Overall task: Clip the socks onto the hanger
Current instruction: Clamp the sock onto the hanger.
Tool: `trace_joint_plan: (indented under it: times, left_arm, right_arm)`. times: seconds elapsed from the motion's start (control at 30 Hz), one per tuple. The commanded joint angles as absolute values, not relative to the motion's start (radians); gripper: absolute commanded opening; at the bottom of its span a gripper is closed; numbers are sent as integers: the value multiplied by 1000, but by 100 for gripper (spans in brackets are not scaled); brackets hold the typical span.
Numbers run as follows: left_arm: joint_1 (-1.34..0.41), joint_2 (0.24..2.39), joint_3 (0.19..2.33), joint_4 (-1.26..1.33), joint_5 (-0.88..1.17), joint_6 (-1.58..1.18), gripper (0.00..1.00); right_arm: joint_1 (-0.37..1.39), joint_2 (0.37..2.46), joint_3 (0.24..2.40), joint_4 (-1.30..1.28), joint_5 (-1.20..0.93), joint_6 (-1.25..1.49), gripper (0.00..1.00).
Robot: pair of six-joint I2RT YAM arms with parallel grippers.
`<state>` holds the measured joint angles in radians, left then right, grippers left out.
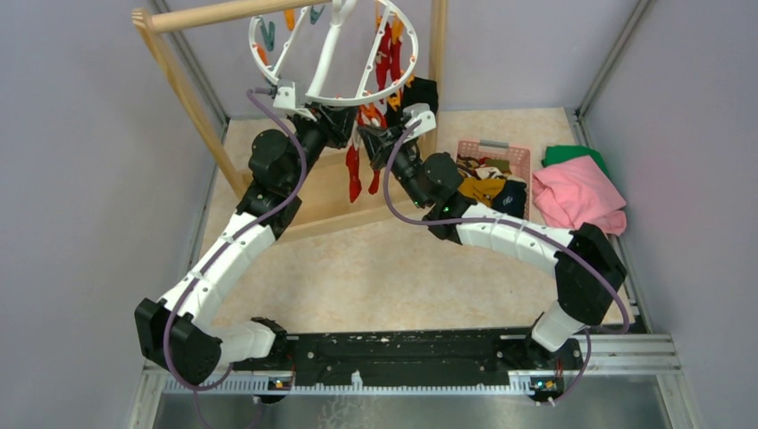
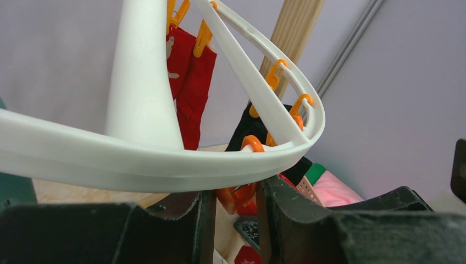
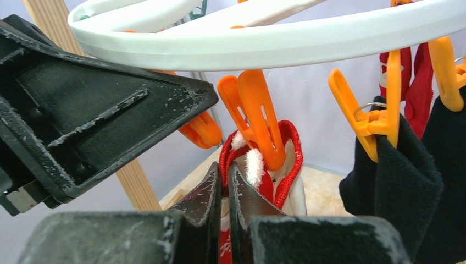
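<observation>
The white round hanger [image 1: 357,96] hangs from the wooden rack, and both grippers are up under its near rim. My left gripper [image 2: 235,192] is closed on an orange clip [image 2: 239,197] just below the ring [image 2: 137,159]. My right gripper [image 3: 224,173] is shut on the cuff edge of a red sock with white trim [image 3: 286,159]. It holds the cuff up against the orange clip's prongs [image 3: 258,115]. The sock's foot dangles below [image 1: 355,174]. Red socks [image 2: 189,82] and black socks [image 3: 395,181] hang clipped on the far side.
A pink basket [image 1: 494,147] holding more socks sits right of the arms. Folded pink [image 1: 579,195] and green [image 1: 572,154] cloths lie beyond it. The wooden rack's posts [image 1: 183,85] stand left and behind, and its base board [image 1: 322,210] lies under the hanger.
</observation>
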<state>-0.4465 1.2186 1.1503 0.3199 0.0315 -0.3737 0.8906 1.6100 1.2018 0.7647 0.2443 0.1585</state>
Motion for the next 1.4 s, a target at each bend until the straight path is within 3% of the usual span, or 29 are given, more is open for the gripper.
trace_joint_plan:
  times: [0.0, 1.37]
  left_arm:
    - [-445, 1218, 1192, 350, 8, -393, 5]
    - [-445, 1230, 1193, 346, -25, -394, 6]
  right_arm:
    - [911, 1595, 1209, 824, 245, 150, 0]
    - [925, 1546, 1145, 826, 182, 53, 0]
